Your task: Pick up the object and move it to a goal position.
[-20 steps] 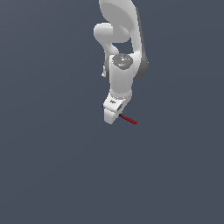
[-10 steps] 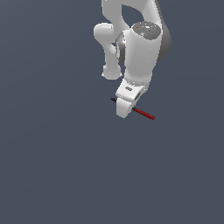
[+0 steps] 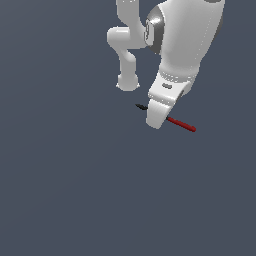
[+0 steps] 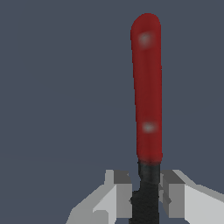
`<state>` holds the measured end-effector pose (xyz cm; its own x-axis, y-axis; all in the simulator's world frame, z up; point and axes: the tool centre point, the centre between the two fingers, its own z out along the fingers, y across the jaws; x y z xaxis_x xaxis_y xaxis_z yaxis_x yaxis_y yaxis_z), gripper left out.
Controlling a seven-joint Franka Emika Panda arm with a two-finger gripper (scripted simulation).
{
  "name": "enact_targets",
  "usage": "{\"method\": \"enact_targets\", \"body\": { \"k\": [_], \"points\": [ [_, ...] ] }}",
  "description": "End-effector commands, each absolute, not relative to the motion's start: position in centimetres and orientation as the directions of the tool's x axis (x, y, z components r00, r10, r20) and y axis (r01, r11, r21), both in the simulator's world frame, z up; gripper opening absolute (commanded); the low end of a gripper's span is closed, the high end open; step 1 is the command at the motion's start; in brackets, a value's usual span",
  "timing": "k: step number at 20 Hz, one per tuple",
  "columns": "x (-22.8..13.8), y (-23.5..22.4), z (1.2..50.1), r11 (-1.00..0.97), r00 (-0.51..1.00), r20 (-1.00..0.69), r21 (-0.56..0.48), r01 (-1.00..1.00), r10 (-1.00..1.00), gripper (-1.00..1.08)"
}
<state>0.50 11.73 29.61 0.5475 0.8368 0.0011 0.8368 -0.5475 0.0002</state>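
The object is a thin knife with a red handle and a black blade (image 3: 141, 106). In the exterior view it pokes out on both sides of my white gripper (image 3: 156, 119), red to that view's right, black to its left. The wrist view shows the red handle (image 4: 148, 87) running away from the camera. Its black part (image 4: 146, 192) sits squeezed between my two grey fingers (image 4: 120, 197), so the gripper (image 4: 145, 199) is shut on it. The knife appears lifted off the flat grey floor, though the height is hard to judge.
The white arm (image 3: 175, 40) fills the upper part of the exterior view, with its base post (image 3: 127, 80) behind the gripper. A plain dark grey floor (image 3: 75, 190) lies all around.
The arm has swung toward the exterior view's right and nearer the camera, carrying the knife along in the shut gripper. The knife's red end now reaches further right.
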Motion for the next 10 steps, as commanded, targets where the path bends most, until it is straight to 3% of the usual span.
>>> {"method": "enact_targets", "body": {
  "k": [1, 10],
  "points": [
    [0.9, 12.2, 30.6, -0.548, 0.548, 0.0, 0.0, 0.836, 0.836, -1.0],
    [1.6, 12.9, 31.8, -0.549, 0.549, 0.0, 0.0, 0.836, 0.836, -1.0]
  ]
}}
